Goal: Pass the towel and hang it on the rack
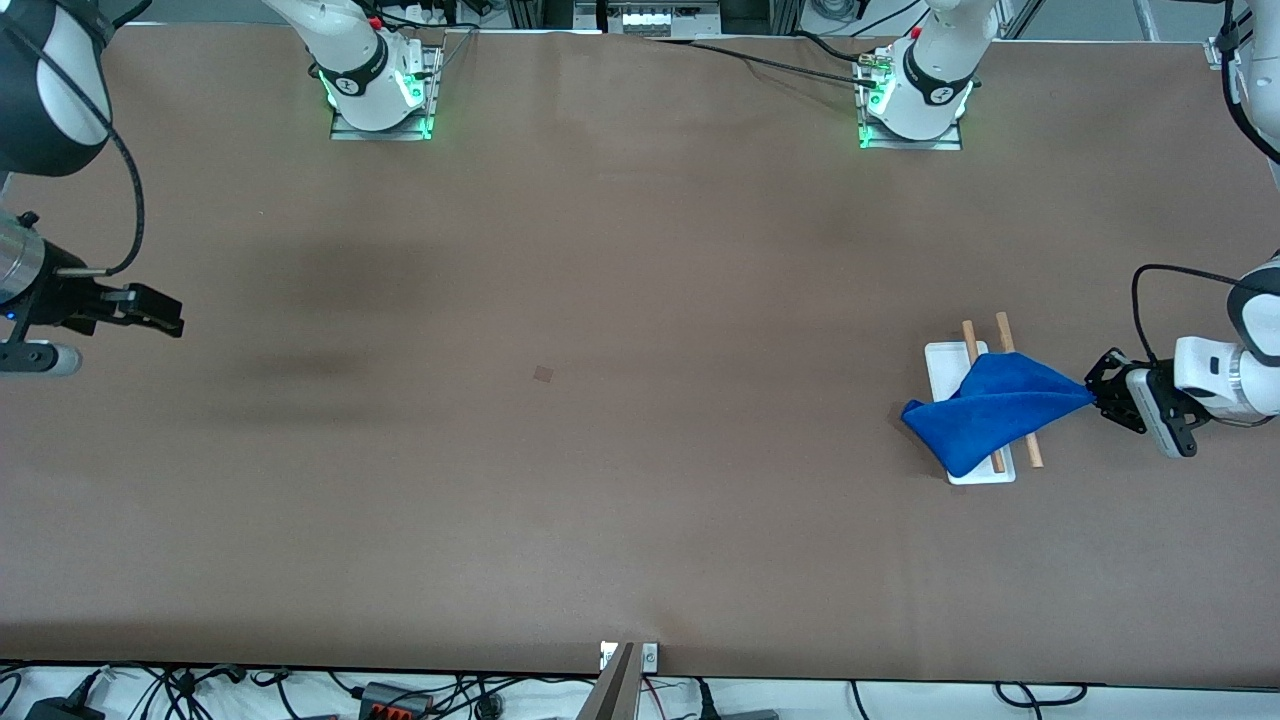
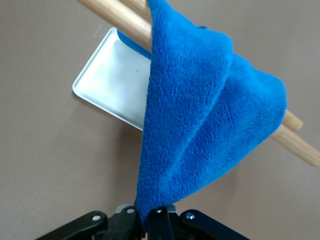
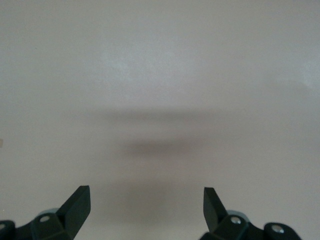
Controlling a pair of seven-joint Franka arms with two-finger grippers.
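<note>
- Nearest to the front camera among the task's things: white base (image 1: 981, 472) of the rack (image 1: 985, 405), standing on the table (image 1: 600, 450) toward the left arm's end.
- Draped over both wooden rods (image 1: 1003, 330) of the rack: blue towel (image 1: 985, 405), one corner hanging down past the base on the side toward the middle of the table.
- Seen also in the left wrist view: towel (image 2: 200, 115) lying across the rods (image 2: 300, 137), white base (image 2: 112, 82) below.
- Clamped tight on the other corner of the towel: left gripper (image 1: 1100, 395), just beside the rack, at about the height of the rods; cloth stretched a little between rods and fingers (image 2: 160, 220).
- Spread wide and holding nothing: right gripper (image 1: 160, 312), over bare table at the right arm's end, well apart from the rack; seems only to wait. Both fingertips (image 3: 77, 200) apart in the right wrist view, only table under them.
- Judged done: passing of the towel, and laying it over the rack.
- Judged left: letting go of the corner, so that it hangs freely, then pulling the left arm away without dragging the cloth off the rods.
</note>
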